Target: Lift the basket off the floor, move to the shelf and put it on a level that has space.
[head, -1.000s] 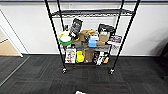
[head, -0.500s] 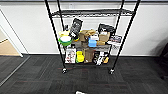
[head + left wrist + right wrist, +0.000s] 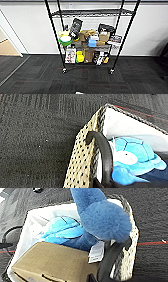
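Your left claw (image 3: pixel 101 159) is at the dark curved handle of the basket (image 3: pixel 82 156), on the outer side of the beige woven wall; you cannot tell whether it is clamped or loose. Just inside that handle lies a light-blue plush turtle (image 3: pixel 132 159) against the whitish lining. Beyond the basket's outer wall is the floor (image 3: pixel 35 136), dark carpet.

Your right claw (image 3: pixel 111 260) sits at the opposite rim, at the basket's other dark handle on the woven wall; whether it is closed on the handle cannot be told either. Right beside it you have a brown cardboard box (image 3: pixel 52 260) lying in the basket, with a white tag (image 3: pixel 96 251) between box and handle. A dark-blue plush toy (image 3: pixel 102 215) rises above the box, and the turtle lies behind it against the lining.

Ahead of you, in the head view, the shelf (image 3: pixel 91 37) stands on casters against the white wall. Its upper wire level (image 3: pixel 92 12) looks bare, while the two lower tiers are crowded with boxes, a green bowl (image 3: pixel 65 40) and packets.
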